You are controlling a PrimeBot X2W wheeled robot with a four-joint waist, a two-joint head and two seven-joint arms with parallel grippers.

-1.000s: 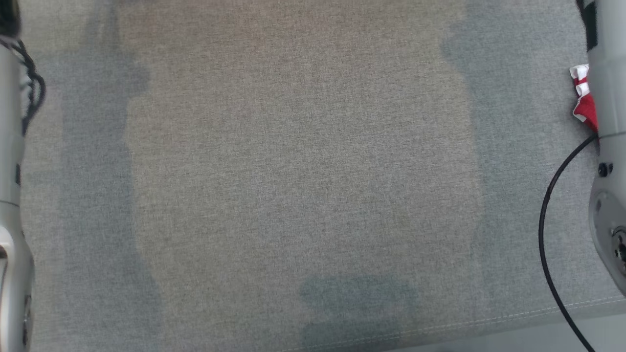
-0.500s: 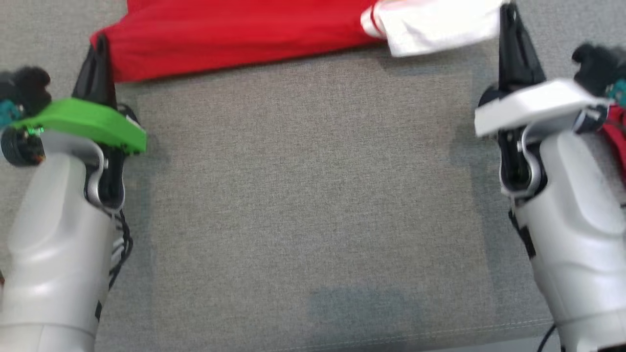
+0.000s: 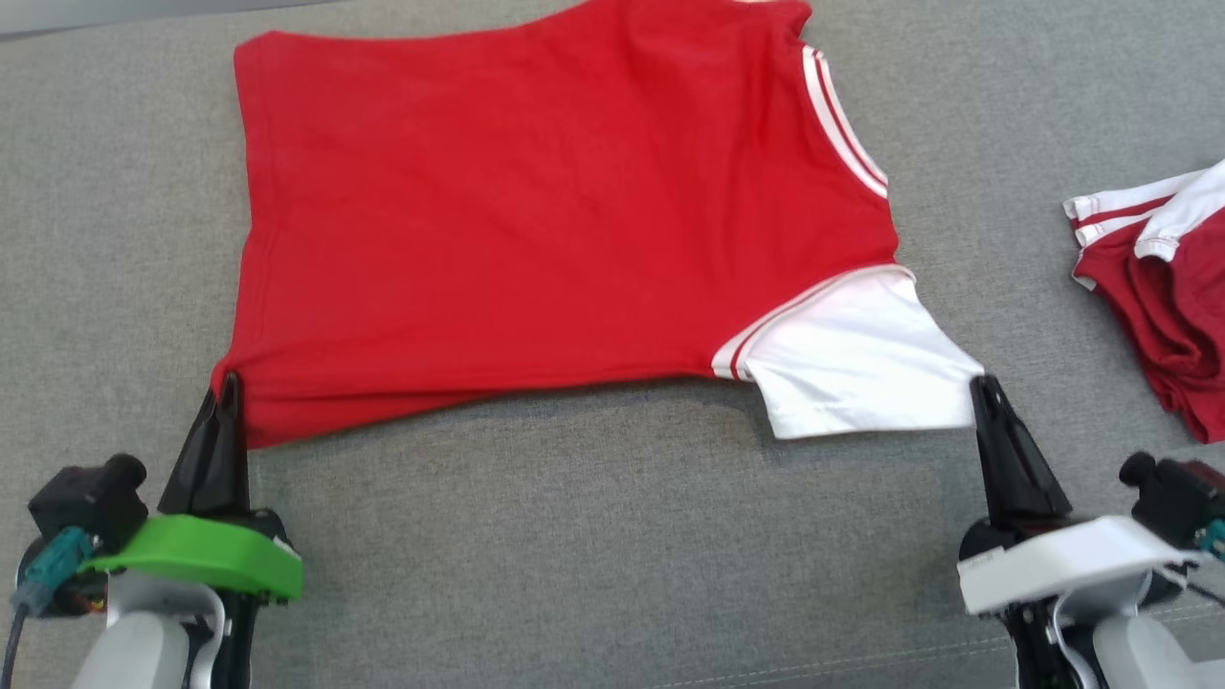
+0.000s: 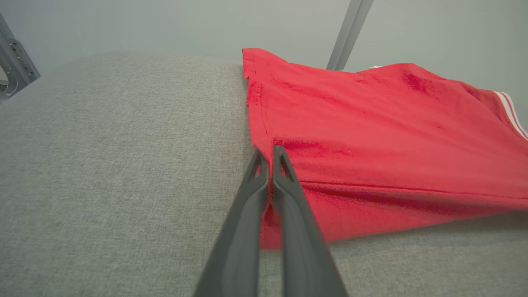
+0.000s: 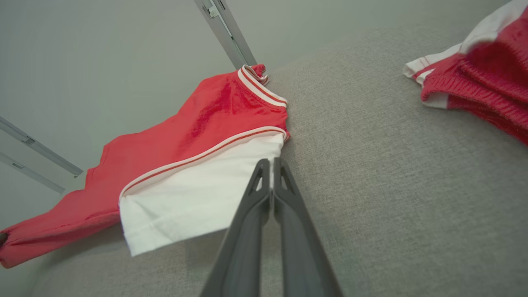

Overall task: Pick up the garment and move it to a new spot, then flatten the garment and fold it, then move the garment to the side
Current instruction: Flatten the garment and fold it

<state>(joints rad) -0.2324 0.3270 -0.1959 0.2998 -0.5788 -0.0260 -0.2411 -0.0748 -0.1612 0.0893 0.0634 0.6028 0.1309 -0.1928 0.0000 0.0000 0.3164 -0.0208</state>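
Both clenched: left gripper (image 3: 229, 383) pinches the garment (image 3: 536, 220) at its hem corner, right gripper (image 3: 978, 384) at the white sleeve (image 3: 852, 368), holding it taut for flattening.

The garment (image 3: 536, 220) lies on the cushion (image 3: 593, 536), a clothing bundle (image 3: 1168, 287) well apart to its right.

Cushion (image 3: 612, 536) free before shirt (image 3: 536, 211); clothes heap (image 3: 1163, 297) rt.

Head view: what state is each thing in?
red shirt: spread on the cushion, near edge lifted and stretched.
left gripper: jaws shut on the shirt's hem corner.
right gripper: jaws shut on the white sleeve.
second red garment: crumpled, lying apart at right.
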